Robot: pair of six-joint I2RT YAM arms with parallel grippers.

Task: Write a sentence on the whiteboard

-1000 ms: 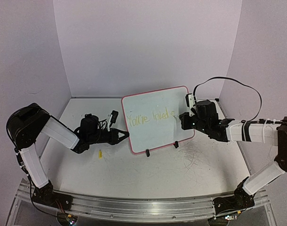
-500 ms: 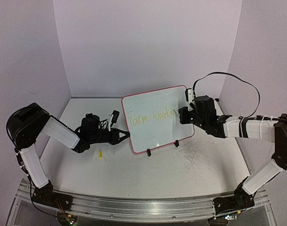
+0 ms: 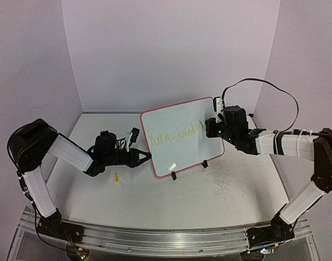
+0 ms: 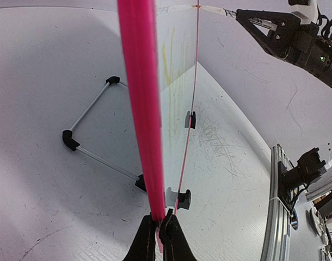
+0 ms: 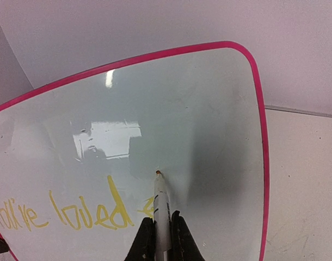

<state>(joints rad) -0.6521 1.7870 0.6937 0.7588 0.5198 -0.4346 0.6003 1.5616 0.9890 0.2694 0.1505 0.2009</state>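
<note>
The whiteboard stands tilted on its silver-grey wire stand at mid table, pink rim all round. The sentence in pale yellow reads "You're loved" with a fresh stroke after it; it also shows in the right wrist view. My left gripper is shut on the board's left rim. My right gripper is shut on a white marker, whose tip touches the board's face just right of "loved".
A small yellow marker cap lies on the table in front of the left arm. Grey scratch marks cover the table right of the board. Lilac walls close the back and sides.
My right gripper has moved up along the board with the marker, adding a stroke after "loved". The board has tilted a little. The left gripper has stayed put.
</note>
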